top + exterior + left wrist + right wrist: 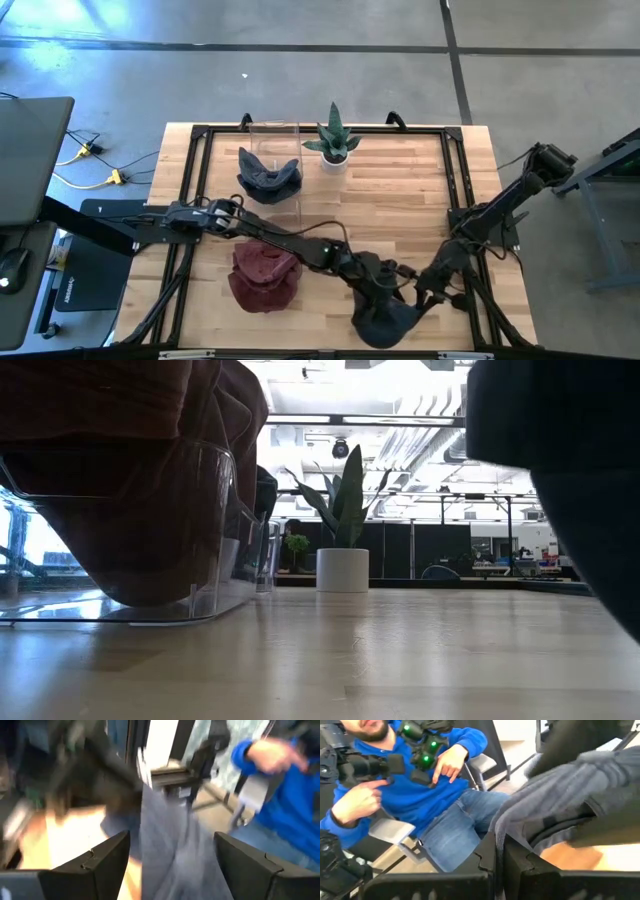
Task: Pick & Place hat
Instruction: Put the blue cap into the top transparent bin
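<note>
Three hats are on or above the wooden table. A dark grey hat (385, 320) is held up over the near edge and fills the right of the low view (570, 480). My left gripper (378, 288) is over it, open, with the grey cloth (170, 845) between its fingers; whether they touch it is blurred. My right gripper (425, 290) comes from the right, shut at the hat's edge (498, 845). A maroon hat (265, 275) sits in a clear tub (215, 560). A navy hat (268, 175) lies farther back. My right gripper pinches the dark grey hat by the edge of its cloth (496, 826), which runs down into the shut fingertips. It comes at the hat from the table's right, roughly level. The rest of the hat (560, 785) bulges ahead of the fingers, above the table top.
A potted plant (334, 140) stands at the far side beside a clear upright container (276, 140). A black frame (455, 170) borders the table. A person in a blue top (420, 785) sits at the near edge, hands raised. Bare wood lies mid-table.
</note>
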Robot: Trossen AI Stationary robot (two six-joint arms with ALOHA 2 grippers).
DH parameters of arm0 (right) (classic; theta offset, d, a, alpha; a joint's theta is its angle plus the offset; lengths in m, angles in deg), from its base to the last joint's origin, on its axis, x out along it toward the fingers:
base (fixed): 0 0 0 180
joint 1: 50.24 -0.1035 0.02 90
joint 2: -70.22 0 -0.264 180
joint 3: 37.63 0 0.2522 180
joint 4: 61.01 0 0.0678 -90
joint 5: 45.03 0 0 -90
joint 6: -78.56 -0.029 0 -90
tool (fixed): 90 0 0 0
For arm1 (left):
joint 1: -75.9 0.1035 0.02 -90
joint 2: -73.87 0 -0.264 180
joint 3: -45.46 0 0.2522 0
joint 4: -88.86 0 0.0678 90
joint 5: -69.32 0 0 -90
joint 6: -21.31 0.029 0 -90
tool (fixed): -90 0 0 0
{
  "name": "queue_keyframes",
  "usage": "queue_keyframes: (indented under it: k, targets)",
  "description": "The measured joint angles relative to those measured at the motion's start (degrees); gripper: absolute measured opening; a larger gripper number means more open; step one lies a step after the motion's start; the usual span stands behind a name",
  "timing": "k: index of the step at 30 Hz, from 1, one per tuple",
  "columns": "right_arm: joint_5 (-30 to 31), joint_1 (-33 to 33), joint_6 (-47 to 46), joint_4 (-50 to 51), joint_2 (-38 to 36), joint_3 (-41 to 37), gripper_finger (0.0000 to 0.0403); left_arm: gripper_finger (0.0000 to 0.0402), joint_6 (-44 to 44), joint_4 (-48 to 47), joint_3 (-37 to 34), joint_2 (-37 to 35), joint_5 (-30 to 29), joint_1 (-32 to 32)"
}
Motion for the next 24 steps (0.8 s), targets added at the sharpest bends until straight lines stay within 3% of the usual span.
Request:
queue_keyframes:
  k: [9, 13, 24]
  targets:
    - [-0.3, 0.2, -0.4, 0.9, -0.1, 0.0, 0.0007, 0.0252, -1.5, -0.4, 0.0, 0.7, 2.0, 0.1]
    - [-0.3, 0.2, -0.6, 1.3, -0.1, 0.0, 0.0003, 0.0223, -1.6, 0.3, 0.0, 0.7, 6.5, 0.1]
    - [-1.0, 0.2, -1.7, 2.0, -0.1, 0.0, 0.0017, 0.0096, -7.3, 7.0, 0.0, 0.8, 18.9, 0.6]
